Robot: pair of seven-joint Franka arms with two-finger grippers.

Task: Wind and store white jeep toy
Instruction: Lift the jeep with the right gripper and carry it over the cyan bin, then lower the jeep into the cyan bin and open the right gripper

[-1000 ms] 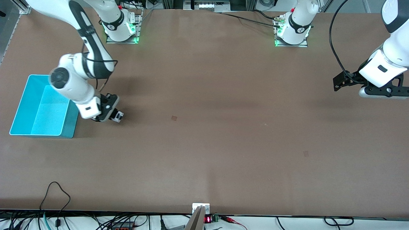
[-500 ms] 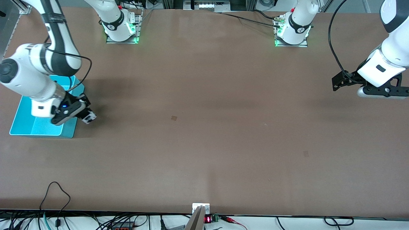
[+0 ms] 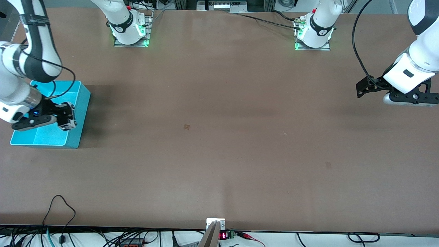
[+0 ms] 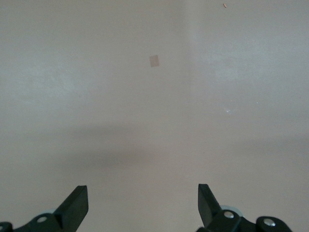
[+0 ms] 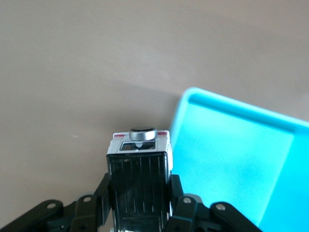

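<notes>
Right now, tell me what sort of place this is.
Probably a robotics lab bench: two arms bolted to a bare brown table, loose cables along its edge, and a cyan bin for the white jeep toy.

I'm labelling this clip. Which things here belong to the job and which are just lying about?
Job:
small white toy jeep with black roof, held by right gripper
open cyan plastic bin

Lying about:
idle left gripper, open
brown table
</notes>
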